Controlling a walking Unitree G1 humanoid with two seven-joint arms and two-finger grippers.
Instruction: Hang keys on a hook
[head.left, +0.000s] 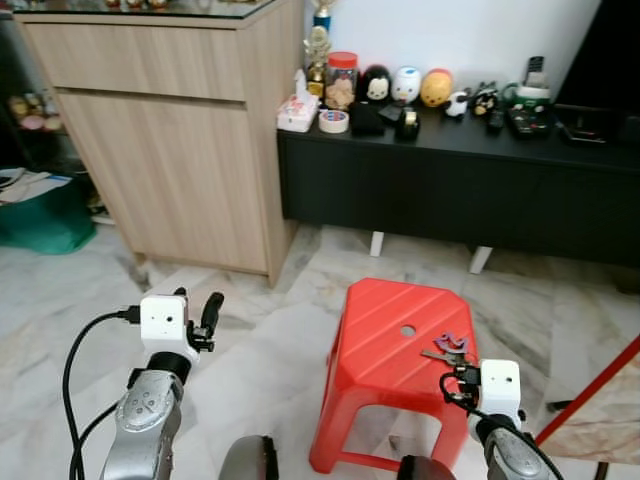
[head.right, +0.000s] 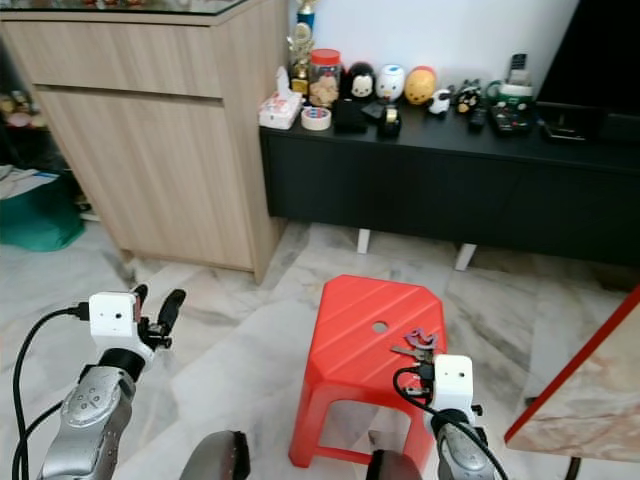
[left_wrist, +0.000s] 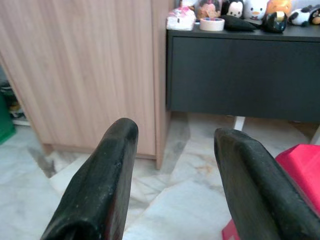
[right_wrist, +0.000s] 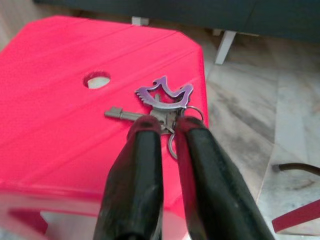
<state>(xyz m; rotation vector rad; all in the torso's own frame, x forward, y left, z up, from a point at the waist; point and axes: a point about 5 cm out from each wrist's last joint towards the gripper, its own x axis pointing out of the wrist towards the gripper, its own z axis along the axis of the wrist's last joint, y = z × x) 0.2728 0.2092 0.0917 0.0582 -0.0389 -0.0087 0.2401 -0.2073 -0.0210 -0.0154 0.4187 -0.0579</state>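
**Keys being gripped at the stool's right edge**

The left gripper (head.left: 205, 318) is being held released over the floor, its two fingers (left_wrist: 105, 185) spread apart and empty, with the wooden cabinet (head.left: 180, 150) beyond it. To its right, the keys (right_wrist: 160, 107) are lying on the red stool (head.left: 385, 340), near its right edge and beside the round hole (right_wrist: 96, 80). The right gripper (right_wrist: 167, 131) is being pressed down at the ring end, its fingers nearly clenched, seemingly on the bunch.

For a good pick-up, the pinch should be centred on the ring rather than a loose blade, and the bunch lifted straight so nothing is dragged off the edge.

The purple bird-shaped tag (right_wrist: 164, 95) and the contact itself are being shown clearly by the right wrist view; from the head views, the black sideboard (head.left: 460, 180) and its ornaments are being shown instead. No hook can be made out.
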